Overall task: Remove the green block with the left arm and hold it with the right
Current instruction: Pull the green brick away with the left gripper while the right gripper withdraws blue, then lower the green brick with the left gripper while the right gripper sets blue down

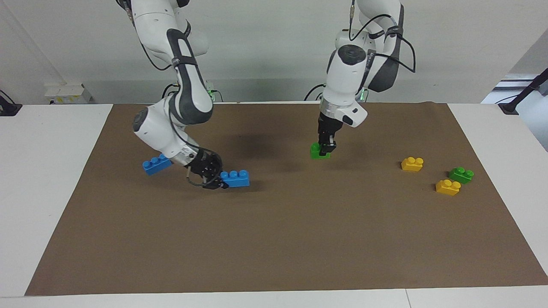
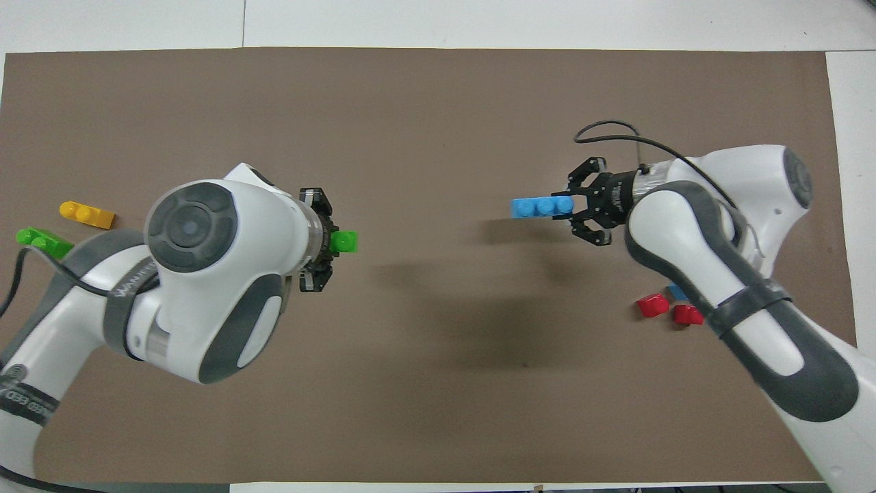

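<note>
Brown mat (image 1: 274, 239); studded green block (image 1: 320, 152).

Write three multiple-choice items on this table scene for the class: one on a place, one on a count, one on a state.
1. Where do the two small yellow plastic bricks lie?
A. toward the left arm's end of the table
B. toward the right arm's end
C. stacked on a blue brick

2. How many small bright green plastic bricks show?
A. one
B. two
C. four

3. What is the right gripper shut on?
A. nothing
B. a long blue three-stud plastic brick
C. a red piece

Answers:
1 A: they lie beside the loose green brick at that end.
2 B: that loose one, plus the green block gripped by the left gripper.
3 B: its fingertips clamp one end of the blue brick.
</note>
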